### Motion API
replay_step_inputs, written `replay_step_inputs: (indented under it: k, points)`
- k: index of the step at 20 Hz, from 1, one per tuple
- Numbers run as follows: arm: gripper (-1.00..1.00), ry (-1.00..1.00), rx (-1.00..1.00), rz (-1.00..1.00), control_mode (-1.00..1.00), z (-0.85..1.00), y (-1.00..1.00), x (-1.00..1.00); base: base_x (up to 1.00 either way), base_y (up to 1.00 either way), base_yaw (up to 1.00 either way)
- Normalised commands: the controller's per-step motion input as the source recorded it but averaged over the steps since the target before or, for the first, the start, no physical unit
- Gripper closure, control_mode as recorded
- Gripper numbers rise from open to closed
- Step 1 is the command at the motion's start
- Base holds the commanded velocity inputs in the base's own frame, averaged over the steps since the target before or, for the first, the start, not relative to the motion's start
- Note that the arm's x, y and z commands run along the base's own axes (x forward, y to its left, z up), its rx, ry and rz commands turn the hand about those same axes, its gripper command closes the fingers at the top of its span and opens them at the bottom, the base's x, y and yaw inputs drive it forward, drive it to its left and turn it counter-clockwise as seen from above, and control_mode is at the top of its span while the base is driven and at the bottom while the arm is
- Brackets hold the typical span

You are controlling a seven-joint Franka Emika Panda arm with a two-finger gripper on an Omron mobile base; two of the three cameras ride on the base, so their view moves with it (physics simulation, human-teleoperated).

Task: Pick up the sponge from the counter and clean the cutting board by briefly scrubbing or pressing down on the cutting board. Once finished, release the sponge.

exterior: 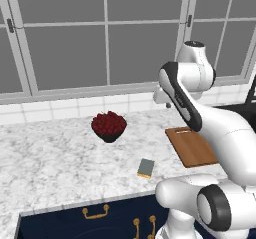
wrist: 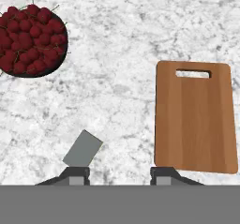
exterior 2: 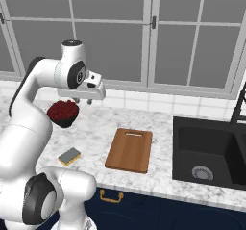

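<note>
Lying flat on the counter (exterior 2: 158,113), the sponge (exterior 2: 69,156) sat close to the front edge, grey-green side up and turned at a slant, touching nothing. You had the cutting board (exterior 2: 129,150) to its right, apart from it, also flat, its handle slot toward the back wall and its near end close to the front edge. Behind the sponge, toward the tiled wall, stood a dark bowl of cherries (exterior 2: 63,112). Your gripper (exterior 2: 82,101) hung well above the counter, over the gap between sponge and board, fingers spread and pinching nothing. At the right end of the counter, beyond the board, lay the black sink (exterior 2: 211,154).
</note>
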Motion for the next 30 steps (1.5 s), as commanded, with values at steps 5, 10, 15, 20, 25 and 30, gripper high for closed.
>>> replay_step_inputs:
  k: [5,10,15,20,25,30]
  points:
    - [-1.00,0.04,0.00,0.00,-1.00,-0.21,0.05,-0.36,0.00,0.00,0.00]
    - [-1.00,0.08,-0.03,-0.16,-1.00,-1.00,0.90,-0.36,0.00,0.00,0.00]
    - [-1.00,0.00,0.11,-0.23,-1.00,-0.55,0.06,0.00,0.00,0.00,0.00]
    - [-1.00,0.00,0.00,-0.32,-1.00,-0.68,0.40,0.02,0.00,0.00,0.00]
    - [-1.00,0.01,0.07,-0.36,-1.00,-0.65,0.29,0.00,0.00,0.00,0.00]
    - [-1.00,0.01,0.11,-0.12,-1.00,-0.58,0.00,0.00,0.00,0.00,0.00]
